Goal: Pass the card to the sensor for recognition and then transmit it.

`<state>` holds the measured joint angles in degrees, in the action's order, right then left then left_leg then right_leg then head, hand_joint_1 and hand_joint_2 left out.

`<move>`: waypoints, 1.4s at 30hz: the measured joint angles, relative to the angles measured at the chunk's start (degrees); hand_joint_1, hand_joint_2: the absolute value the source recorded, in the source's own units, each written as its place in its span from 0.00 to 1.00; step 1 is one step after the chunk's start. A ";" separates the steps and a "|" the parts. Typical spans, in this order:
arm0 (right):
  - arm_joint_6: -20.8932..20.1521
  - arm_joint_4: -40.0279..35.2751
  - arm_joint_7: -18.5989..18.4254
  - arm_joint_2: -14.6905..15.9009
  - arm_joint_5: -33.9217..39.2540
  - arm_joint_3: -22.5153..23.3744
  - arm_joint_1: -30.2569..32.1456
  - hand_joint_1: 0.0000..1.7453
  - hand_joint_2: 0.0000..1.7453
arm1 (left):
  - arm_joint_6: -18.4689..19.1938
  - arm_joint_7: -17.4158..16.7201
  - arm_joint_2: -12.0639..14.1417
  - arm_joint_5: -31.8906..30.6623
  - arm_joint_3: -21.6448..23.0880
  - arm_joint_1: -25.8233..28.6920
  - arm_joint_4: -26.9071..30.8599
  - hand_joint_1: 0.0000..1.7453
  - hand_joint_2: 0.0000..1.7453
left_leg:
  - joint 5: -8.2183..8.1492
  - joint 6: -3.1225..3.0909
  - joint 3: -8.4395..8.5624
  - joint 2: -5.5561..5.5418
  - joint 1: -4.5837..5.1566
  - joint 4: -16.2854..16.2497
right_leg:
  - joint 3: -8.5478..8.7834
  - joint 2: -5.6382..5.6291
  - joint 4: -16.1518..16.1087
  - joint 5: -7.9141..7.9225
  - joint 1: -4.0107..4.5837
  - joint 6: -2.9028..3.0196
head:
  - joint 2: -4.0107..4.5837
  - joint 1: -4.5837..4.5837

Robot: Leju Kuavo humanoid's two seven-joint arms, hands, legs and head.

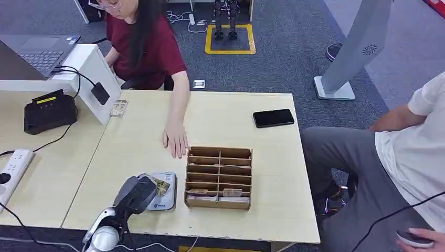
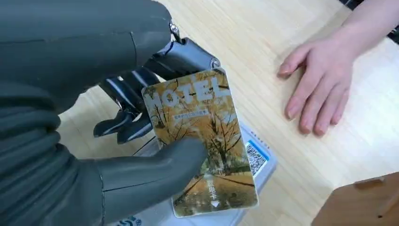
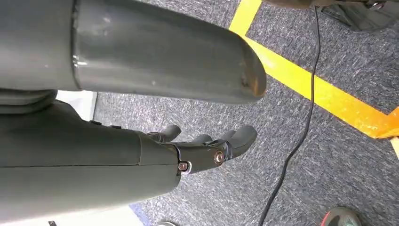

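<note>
Now held in the left hand [image 2: 108, 155]: a hotel card [image 2: 202, 141] printed with golden trees, pinched between the thick grey thumb across its face and the darker fingers [image 2: 124, 101] behind it. Hovered right over the grey sensor [image 2: 256, 162], a flat reader with a blue QR label showing past the card's edge; could not tell whether card and reader touched. Seen from the head view as the left hand [image 1: 137, 193] at the near edge of the wooden table [image 1: 131, 152], the card [image 1: 160, 186] poking out over the sensor [image 1: 167, 197].

Just beside the sensor, toward the table's middle, sat a brown compartment box [image 1: 219, 177] with a few cards lying in its nearest slots. Beyond both, lay flat on the table a person's hand [image 1: 176, 140], palm down, fingers spread, near the sensor but apart from it; the same hand [image 2: 313, 89] seen close in the left wrist view. Farther off, a black phone [image 1: 273, 118] near the far right of the tabletop.

Right hand [image 3: 207, 146] hung over grey carpet with a yellow tape line [image 3: 324, 94] and a black cable [image 3: 291, 141], fingers loosely extended and apart, holding nothing.
</note>
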<state>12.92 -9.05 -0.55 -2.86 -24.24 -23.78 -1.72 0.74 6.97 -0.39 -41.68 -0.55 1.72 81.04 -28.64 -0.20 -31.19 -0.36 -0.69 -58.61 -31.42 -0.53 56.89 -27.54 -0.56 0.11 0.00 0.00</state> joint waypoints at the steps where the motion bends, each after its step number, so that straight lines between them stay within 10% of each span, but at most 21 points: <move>1: 0.00 0.00 0.00 0.00 -0.06 0.00 -0.02 0.00 0.00 | -0.26 0.00 -0.11 -0.89 0.00 -0.03 -0.24 1.00 1.00 | 0.00 0.00 0.00 0.00 0.00 0.00 | 0.00 0.00 0.00 0.00 0.00 0.00 | 0.00 0.00; 42: -0.09 0.00 0.18 -0.07 -0.70 0.00 -0.25 0.00 0.00 | -11.32 -3.51 -1.40 -26.37 2.71 -1.95 -4.13 1.00 1.00 | 0.02 -0.02 0.13 -0.01 0.00 0.00 | 0.14 0.02 0.02 0.00 0.00 0.00 | 0.00 0.00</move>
<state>12.83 -9.05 -0.37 -2.93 -24.94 -23.78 -1.97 -10.58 3.46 -1.79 -68.05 2.16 -0.23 76.91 -28.62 -0.22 -31.06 -0.37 -0.69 -58.61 -31.28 -0.51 56.91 -27.53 -0.56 0.11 0.00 0.00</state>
